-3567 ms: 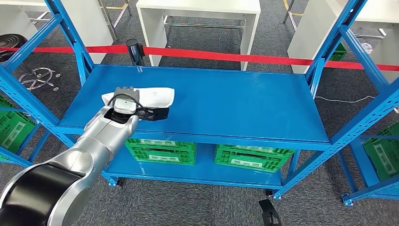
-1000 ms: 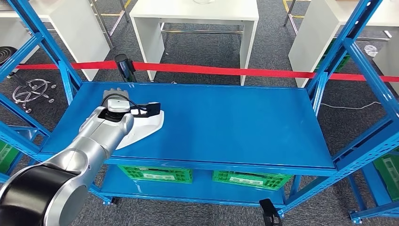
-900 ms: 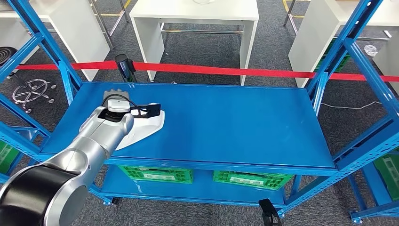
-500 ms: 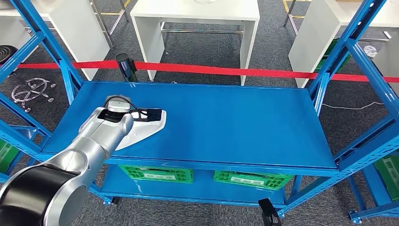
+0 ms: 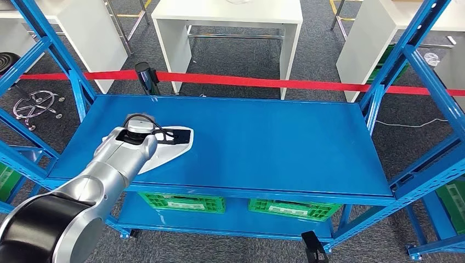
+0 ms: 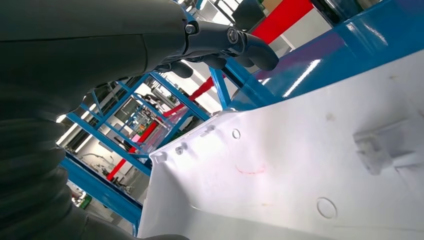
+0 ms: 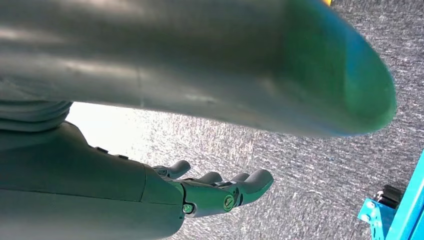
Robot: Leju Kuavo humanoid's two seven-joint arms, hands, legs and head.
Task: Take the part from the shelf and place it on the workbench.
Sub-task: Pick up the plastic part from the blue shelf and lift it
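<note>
The part (image 5: 167, 150) is a flat white moulded plastic panel on the left front of the blue shelf board (image 5: 274, 137). My left hand (image 5: 164, 135) reaches in over it and holds it by its near edge, dark fingers stretched across its top. In the left wrist view the fingers (image 6: 235, 42) pass above the white part (image 6: 300, 165), whose surface has small holes and a raised clip, and a sliver of thumb shows beneath its edge. My right hand (image 7: 220, 192) hangs over grey carpet with its fingers loosely apart and nothing in them.
Blue uprights (image 5: 392, 60) frame the shelf on both sides. Green crates (image 5: 181, 201) stand on the lower board. Behind the shelf run a red barrier tape (image 5: 263, 82) with a black post (image 5: 145, 76) and white tables (image 5: 227, 11).
The head camera has shifted since the oldest frame. The part has come from the far left of the board toward its front with my left hand. In the last second the hand has tipped flatter.
</note>
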